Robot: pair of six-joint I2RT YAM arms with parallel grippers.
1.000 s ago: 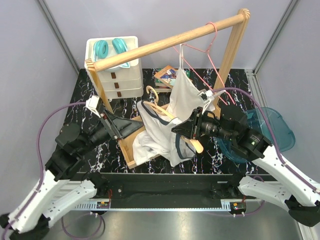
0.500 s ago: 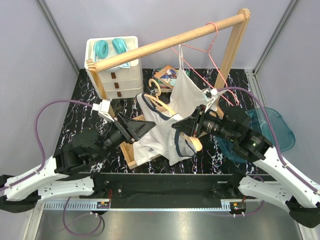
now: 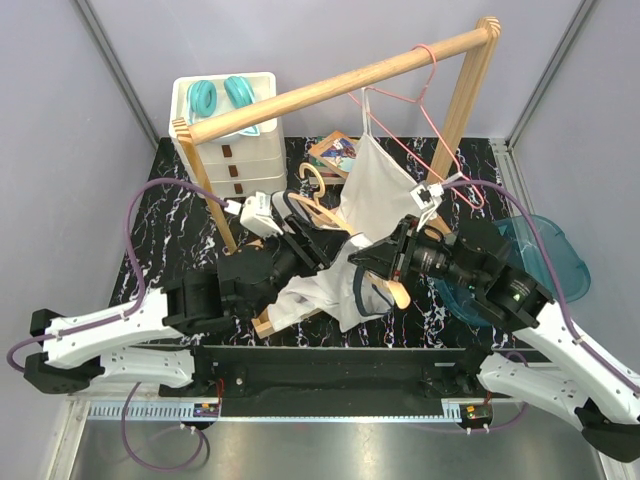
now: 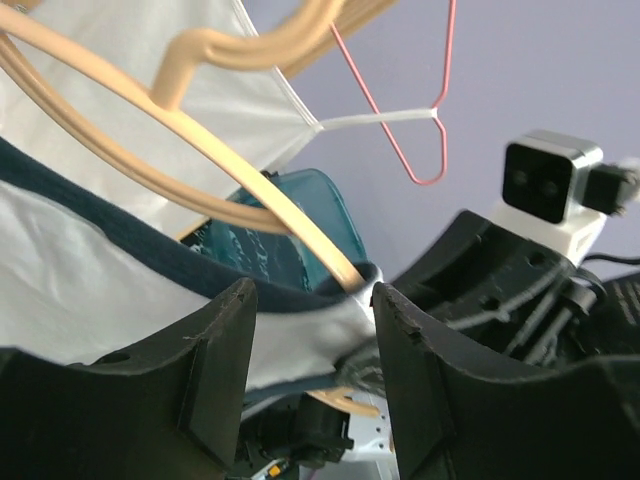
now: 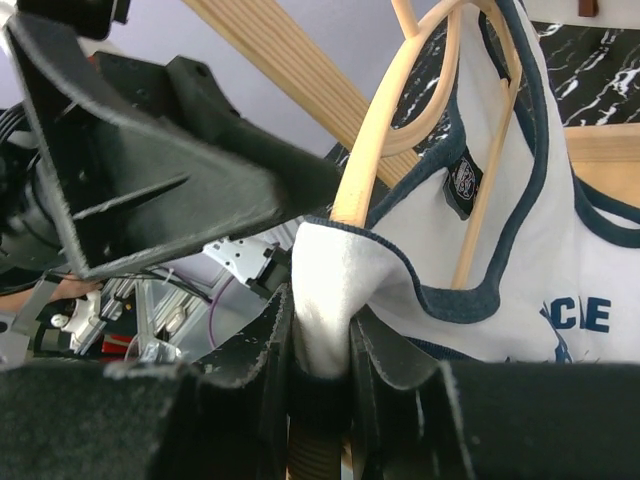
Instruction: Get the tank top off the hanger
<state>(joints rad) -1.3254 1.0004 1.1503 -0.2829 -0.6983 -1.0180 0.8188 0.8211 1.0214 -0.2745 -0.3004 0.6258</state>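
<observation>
Right gripper (image 5: 320,372): clenched on bunched fold of tank top (image 5: 530,250), navy trim just above fingertips. Wooden hanger (image 5: 392,150) arm runs down into same pinch. Left gripper (image 4: 312,345): I read it about half open, fingers either side of trimmed edge and hanger arm; contact I cannot tell. From top view I see tank top hanging low between both arms, on hanger, under wooden rail (image 3: 330,84), above marbled table (image 3: 170,230).
</observation>
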